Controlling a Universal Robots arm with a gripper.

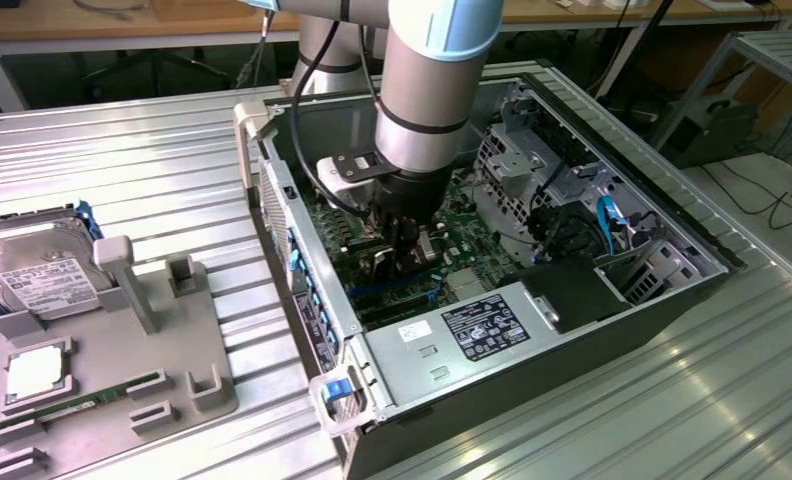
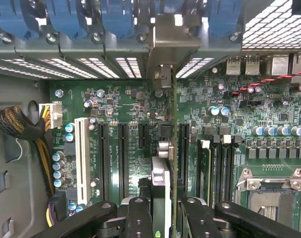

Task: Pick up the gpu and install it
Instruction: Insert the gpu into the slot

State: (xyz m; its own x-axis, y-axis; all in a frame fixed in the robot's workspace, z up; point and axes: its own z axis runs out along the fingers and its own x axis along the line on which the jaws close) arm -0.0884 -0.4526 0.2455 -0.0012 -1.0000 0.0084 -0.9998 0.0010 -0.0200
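The gpu (image 2: 160, 181) stands on edge between my fingers (image 2: 140, 213), seen from above as a thin card with a green board edge. Its silver end bracket (image 2: 162, 54) reaches up to the case's rear slot openings. My gripper (image 2: 165, 210) is shut on it, one finger on each face. The card hangs low over the black expansion slots (image 2: 123, 158) of the green motherboard (image 2: 125, 99); I cannot tell whether it touches a slot. In the exterior view my gripper (image 1: 403, 235) is down inside the open computer case (image 1: 410, 400), with the dark gpu (image 1: 418, 256) just under it.
A white slot (image 2: 82, 158), memory slots (image 2: 214, 168) and the CPU socket (image 2: 271, 198) flank the card. Blue latches (image 2: 115, 15) line the rear wall. At the exterior view's left, a grey fixture (image 1: 116, 370) holds a hard drive (image 1: 43, 285) and a memory stick (image 1: 83, 405).
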